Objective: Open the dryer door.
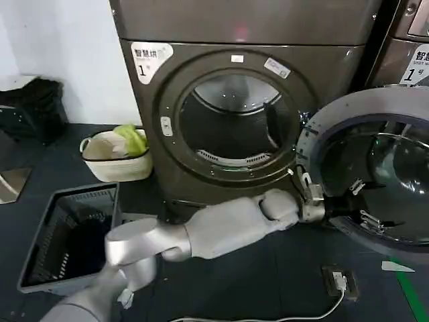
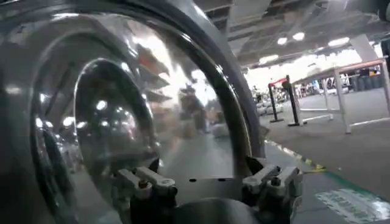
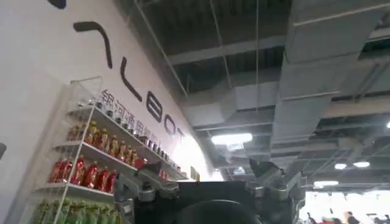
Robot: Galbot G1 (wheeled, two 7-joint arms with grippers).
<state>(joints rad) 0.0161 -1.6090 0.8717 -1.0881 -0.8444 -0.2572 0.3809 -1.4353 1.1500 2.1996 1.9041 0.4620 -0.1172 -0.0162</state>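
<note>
Dark floor, dryer door (image 1: 348, 127) swung wide, left pincer (image 1: 348, 203) at it.

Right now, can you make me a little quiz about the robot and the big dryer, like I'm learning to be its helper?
1. True or false: the dryer door is swung open, so you can see into the drum.
2. Which gripper is at the open door? A) the left gripper B) the right one
3. What sits on the floor to the left of the dryer: a white basket of laundry, or a chair?

Key
1. True. The door hangs out to the right and the drum opening is uncovered.
2. A. The left arm reaches across to the door's inner rim.
3. The white basket, with a grey bin nearer the robot.
</note>
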